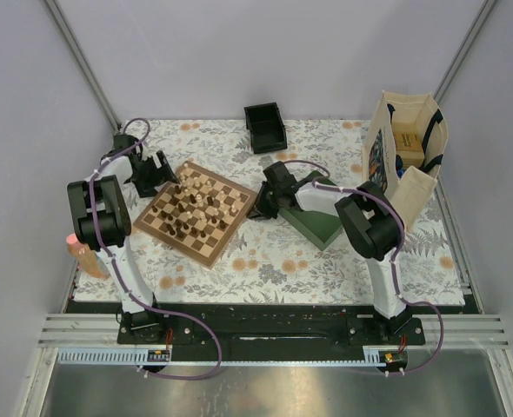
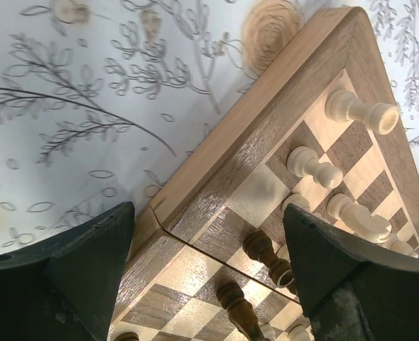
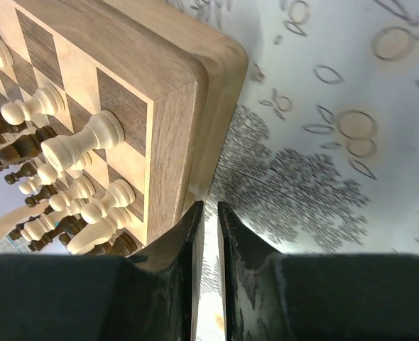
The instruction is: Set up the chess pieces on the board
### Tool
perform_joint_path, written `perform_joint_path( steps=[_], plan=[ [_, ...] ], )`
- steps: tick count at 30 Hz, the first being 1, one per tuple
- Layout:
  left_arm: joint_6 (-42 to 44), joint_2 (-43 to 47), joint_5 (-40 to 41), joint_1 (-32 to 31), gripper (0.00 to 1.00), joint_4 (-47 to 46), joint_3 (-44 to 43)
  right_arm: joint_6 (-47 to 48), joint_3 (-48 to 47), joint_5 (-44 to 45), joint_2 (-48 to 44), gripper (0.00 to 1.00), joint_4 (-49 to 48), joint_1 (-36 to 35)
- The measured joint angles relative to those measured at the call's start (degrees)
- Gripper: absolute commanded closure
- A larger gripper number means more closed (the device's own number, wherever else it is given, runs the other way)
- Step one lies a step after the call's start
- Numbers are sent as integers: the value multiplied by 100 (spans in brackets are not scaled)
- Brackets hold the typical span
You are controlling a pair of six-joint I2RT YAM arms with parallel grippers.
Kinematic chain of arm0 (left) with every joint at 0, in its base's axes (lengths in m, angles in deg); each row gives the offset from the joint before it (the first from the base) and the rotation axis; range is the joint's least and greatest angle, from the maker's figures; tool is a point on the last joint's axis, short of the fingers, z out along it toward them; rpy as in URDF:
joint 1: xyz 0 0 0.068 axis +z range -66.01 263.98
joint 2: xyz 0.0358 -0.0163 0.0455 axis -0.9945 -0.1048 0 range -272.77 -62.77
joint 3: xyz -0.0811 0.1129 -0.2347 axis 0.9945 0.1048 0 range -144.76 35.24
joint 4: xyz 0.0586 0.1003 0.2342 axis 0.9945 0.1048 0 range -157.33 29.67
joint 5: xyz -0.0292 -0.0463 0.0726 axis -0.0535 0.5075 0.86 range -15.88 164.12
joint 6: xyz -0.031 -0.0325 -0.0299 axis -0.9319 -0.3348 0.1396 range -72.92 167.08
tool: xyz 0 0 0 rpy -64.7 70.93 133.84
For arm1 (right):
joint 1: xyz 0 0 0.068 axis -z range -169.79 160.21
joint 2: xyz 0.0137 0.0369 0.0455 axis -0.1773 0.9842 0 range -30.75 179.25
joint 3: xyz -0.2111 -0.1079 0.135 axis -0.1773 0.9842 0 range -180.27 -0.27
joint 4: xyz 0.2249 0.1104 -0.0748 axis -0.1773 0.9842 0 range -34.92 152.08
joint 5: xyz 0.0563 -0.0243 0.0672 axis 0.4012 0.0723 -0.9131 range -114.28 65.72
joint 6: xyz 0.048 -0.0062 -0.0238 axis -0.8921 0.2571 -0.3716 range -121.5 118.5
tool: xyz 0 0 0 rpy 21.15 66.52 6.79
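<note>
Overhead, one cream tote bag [image 1: 417, 187] holds a tan box [image 1: 406, 142]. One black bin [image 1: 265, 128] sits beyond the board [image 1: 206, 252]. The board lies corner-on, left of centre, checkered tan and brown, with cream and dark chess pieces [image 1: 197, 207] crowded mid-board.

Left wrist: left gripper [image 2: 208, 234] jaws stand wide over the board's border; three dark pieces show.

Right wrist: right gripper [image 3: 209, 207] jaws are nearly closed, gripping nothing, just beside a board corner.

I count one checkered wooden chessboard [image 1: 206, 250], one small black box [image 1: 265, 129], one green square tray [image 1: 324, 228], one cream tote bag [image 1: 406, 169]; tiny wooden chessmen [image 1: 196, 207] too crowded to tally.
</note>
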State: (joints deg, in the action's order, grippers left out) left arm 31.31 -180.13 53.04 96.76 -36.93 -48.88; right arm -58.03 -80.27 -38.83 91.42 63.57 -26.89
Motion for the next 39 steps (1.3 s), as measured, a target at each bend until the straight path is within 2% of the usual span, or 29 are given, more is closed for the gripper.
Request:
perform_joint_path(
  steps=[20,35,36,37,39],
  plan=[
    [-339,208,-232,-730,12,-321,393,761,1528,356,-1222,77,61,413],
    [-420,404,-199,-763,9,-234,625,1615,1283,337,-1790,71,671,446],
    [-422,407,-190,-761,9,-225,625,1648,1257,337,-1827,70,688,448],
    [-422,411,-184,-761,1,-212,625,1687,1231,337,-1871,69,726,448],
    [-433,428,-188,-737,1,-173,625,1753,1202,334,-1958,66,791,448]
  ],
)
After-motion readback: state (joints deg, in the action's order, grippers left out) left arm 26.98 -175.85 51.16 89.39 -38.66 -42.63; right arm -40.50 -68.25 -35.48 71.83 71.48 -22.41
